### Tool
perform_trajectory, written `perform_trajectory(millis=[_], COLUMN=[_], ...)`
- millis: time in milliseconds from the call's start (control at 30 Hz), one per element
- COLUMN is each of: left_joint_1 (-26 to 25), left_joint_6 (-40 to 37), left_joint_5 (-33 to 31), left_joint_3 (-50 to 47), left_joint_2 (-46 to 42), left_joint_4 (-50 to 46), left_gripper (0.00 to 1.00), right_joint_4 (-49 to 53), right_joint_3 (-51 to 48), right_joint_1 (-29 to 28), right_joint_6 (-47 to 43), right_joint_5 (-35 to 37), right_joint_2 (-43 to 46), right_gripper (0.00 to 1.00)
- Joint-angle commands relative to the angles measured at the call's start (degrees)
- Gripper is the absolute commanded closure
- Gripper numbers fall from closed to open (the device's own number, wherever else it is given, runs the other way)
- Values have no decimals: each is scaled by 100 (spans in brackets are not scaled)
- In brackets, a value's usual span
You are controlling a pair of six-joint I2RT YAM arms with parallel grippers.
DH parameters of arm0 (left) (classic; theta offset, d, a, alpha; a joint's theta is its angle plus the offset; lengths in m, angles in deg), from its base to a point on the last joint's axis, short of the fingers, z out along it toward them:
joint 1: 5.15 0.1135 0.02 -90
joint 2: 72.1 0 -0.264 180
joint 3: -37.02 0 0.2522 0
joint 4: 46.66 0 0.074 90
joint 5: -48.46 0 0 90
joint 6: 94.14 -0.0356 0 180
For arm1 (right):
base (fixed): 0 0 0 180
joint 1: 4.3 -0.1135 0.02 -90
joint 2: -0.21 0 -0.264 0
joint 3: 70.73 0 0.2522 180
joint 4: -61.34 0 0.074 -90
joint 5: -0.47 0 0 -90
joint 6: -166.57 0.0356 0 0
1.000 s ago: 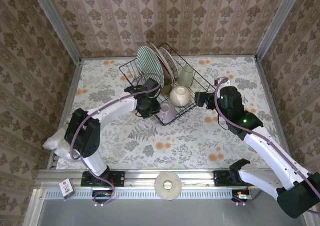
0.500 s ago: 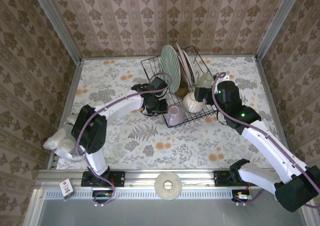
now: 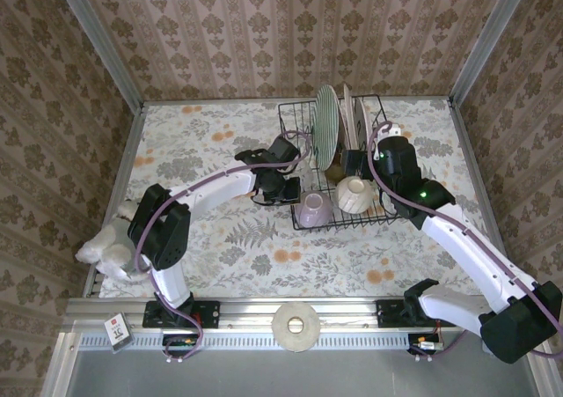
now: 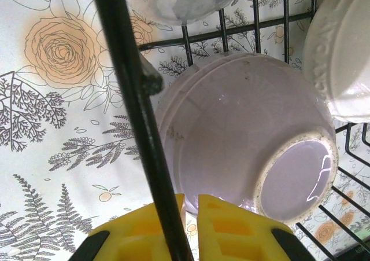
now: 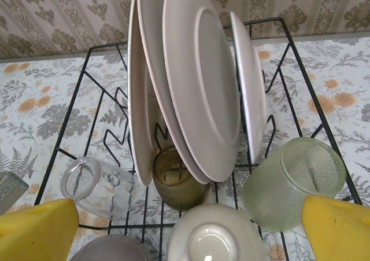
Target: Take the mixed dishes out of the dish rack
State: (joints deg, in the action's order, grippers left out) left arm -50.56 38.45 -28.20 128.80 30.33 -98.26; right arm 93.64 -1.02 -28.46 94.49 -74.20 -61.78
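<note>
So the dish rack point(image 3: 339, 228) sits on the floral table point(image 3: 193, 142), right of centre and toward the back wall, and it's fully loaded. The left fingers point(image 4: 231, 235) are pressed together on one of the rack's black wires at its left side. From the left wrist camera you can see the wire running right between the two yellow halves. The right fingers point(image 5: 34, 232) are spread wide apart over the right part of the rack, holding nothing.

Inside, the green-striped plate point(image 3: 327, 137) stands on edge in the prongs, with more plates point(image 5: 202, 81) lined up beside it, pale backs toward the right wrist camera. Tucked under them is the amber cup point(image 5: 176, 183). The pale green tumbler point(image 5: 292, 183) is just to its right, and the small clear glass point(image 5: 95, 186) stands upside down to the left. Along the near edge the lilac bowl point(image 4: 243, 151) is tipped over with its foot ring facing the left wrist camera. It's just beside the cream bowl point(image 3: 354, 194), which sits bottom up.

For writing, there's a small white card point(image 3: 116, 328) on the front rail by the left arm's base, with a red and black mark on it. It might be a printed code, but it's too small to read. A white plush dog point(image 3: 110, 247) sits at the table's left edge, and a pale ring disc point(image 3: 297, 327) is on the rail.
</note>
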Motion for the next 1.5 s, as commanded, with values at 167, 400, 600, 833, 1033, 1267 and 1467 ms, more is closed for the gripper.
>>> perform_trajectory(millis=[167, 400, 600, 833, 1033, 1267, 1467], left_joint_1=[-109, -58, -60, 28, 71, 208, 232], left_joint_6=[-667, -654, -819, -1104, -1520, -1851, -2047], left_joint_5=[6, -16, -249, -504, -885, -1032, -1012], left_joint_3=[-295, -420, -408, -374, -412, -886, -1391], left_joint_2=[94, -97, -424, -800, -1384, -2333, -3011], left_joint_4=[-78, 48, 23, -29, -18, 315, 598], left_gripper=[87, 67, 48, 29, 9, 0, 0], right_joint_4=[378, 562, 633, 711, 609, 429, 576], right_joint_3=[216, 349, 380, 546, 809, 1186, 1375], right_joint_1=[-26, -2, 4, 371, 966, 1010, 853], right_joint_6=[-40, -29, -60, 36, 147, 71, 226], right_joint_5=[488, 604, 643, 811, 550, 459, -14], right_joint_2=[152, 197, 248, 21, -600, -1338, -1290], right_gripper=[0, 0, 1, 7, 19, 22, 29])
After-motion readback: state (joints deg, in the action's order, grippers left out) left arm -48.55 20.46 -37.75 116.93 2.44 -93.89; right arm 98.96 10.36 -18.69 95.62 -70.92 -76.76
